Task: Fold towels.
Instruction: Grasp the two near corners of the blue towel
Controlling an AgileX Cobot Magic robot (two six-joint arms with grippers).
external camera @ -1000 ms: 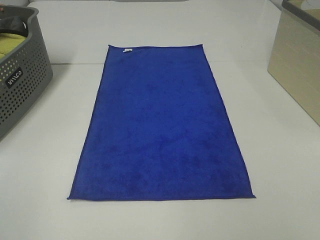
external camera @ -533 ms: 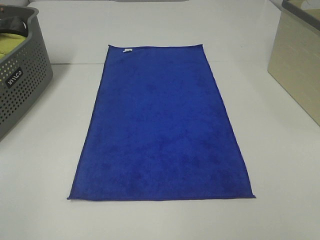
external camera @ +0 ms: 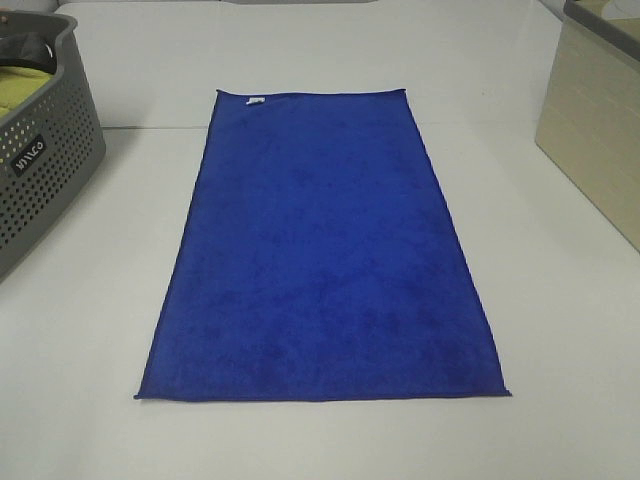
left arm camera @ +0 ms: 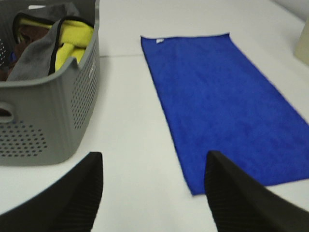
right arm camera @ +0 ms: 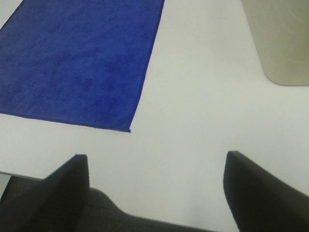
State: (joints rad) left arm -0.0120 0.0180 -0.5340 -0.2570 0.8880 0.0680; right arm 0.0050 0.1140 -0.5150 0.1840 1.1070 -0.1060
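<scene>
Nearest the robot, the left gripper [left arm camera: 152, 162] hangs over the white table [external camera: 560, 350] with its black ribbed fingers [left arm camera: 77, 193] standing well apart and nothing between them; the right gripper [right arm camera: 155, 157] hangs above the table's near edge, its jaws spread wider yet and likewise empty (neither gripper shows in the high view); just ahead of them lies the royal-blue towel [external camera: 325, 250], spread flat and unfolded on the table, one near corner ahead of each gripper and clear of the fingers; its near short edge runs across the table in front of the robot, and its long sides run away from the robot, drawing closer together in the high view; the plush surface lies smooth, with no fold or bunching to be seen; at the far short edge a small white tag [external camera: 256, 100] sits close to the left corner; to the left, well apart from the towel, stands a grey perforated basket [external camera: 50, 170] holding a yellow-green cloth [left arm camera: 72, 38] among darker fabrics; to the right, also well apart from the towel, stands a beige bin [external camera: 600, 130], its contents not visible.
</scene>
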